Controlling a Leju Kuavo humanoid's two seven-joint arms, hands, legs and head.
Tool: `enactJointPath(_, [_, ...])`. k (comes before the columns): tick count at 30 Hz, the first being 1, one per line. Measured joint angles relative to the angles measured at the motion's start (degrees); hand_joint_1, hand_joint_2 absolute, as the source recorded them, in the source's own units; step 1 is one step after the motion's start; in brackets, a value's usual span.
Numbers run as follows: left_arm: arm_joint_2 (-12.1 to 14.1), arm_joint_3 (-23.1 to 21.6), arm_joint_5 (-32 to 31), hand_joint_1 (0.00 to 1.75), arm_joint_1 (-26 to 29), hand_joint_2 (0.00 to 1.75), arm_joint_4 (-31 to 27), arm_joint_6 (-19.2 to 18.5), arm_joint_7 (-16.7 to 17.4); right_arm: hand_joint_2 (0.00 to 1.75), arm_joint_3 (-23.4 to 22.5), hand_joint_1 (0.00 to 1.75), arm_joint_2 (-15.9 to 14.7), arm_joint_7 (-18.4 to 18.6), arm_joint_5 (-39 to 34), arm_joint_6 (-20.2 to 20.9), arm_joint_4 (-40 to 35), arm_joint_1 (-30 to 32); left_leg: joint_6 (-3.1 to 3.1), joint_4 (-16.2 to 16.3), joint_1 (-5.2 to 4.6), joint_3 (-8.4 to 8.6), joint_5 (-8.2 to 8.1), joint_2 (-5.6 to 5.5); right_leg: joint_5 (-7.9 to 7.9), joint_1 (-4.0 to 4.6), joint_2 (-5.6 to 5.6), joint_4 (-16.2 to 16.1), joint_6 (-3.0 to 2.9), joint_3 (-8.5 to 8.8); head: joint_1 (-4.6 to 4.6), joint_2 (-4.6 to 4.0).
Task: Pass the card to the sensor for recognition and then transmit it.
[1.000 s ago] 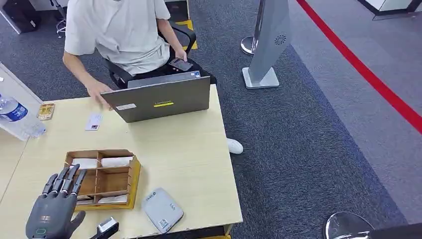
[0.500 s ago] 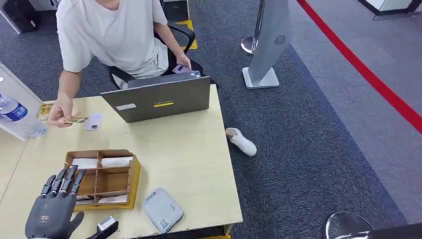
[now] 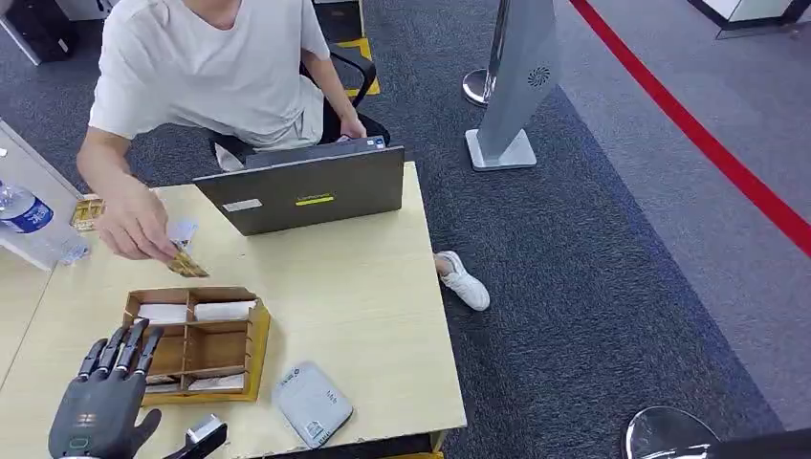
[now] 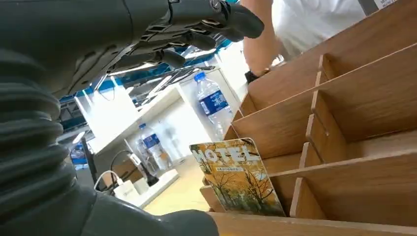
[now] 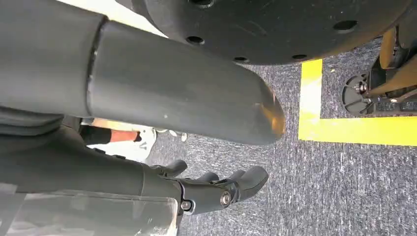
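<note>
A person reaches over the table and holds a yellow card (image 3: 187, 264) just above the far edge of the wooden organiser box (image 3: 259, 346). My left hand (image 3: 103, 400) hovers at the box's near left corner, fingers spread and holding nothing. In the left wrist view a yellow "HOTEL" card (image 4: 237, 177) stands upright in a compartment of the box (image 4: 354, 88), with my fingers (image 4: 196, 22) above it. The grey-white sensor (image 3: 312, 403) lies flat near the table's front edge, right of the box. My right hand (image 5: 216, 189) hangs over the carpet, empty, fingers loosely bent.
An open laptop (image 3: 306, 186) stands at the table's far side in front of the seated person (image 3: 210, 67). A white card (image 3: 182, 229) and a small card stack (image 3: 86, 212) lie at the far left, beside a water bottle (image 3: 24, 212). Bare tabletop (image 3: 373, 296) lies right of the box.
The person picked a yellow card from the table's far left and brought it toward the wooden box. My left hand stayed almost still.
</note>
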Motion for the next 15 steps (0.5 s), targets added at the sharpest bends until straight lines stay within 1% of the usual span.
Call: enactJointPath(15, [0.0, 0.02, 0.18, 0.0, 0.0, 1.75, 0.0, -0.53, 0.24, 0.0, 0.0, 0.0, 0.0, -0.15, 0.13, 0.02, 0.0, 0.01, 0.0, 0.0, 0.0, 0.0, 0.0, 0.0, 0.0, 0.0, 0.0, 0.0, 0.0, 0.0, 0.0, 0.0])
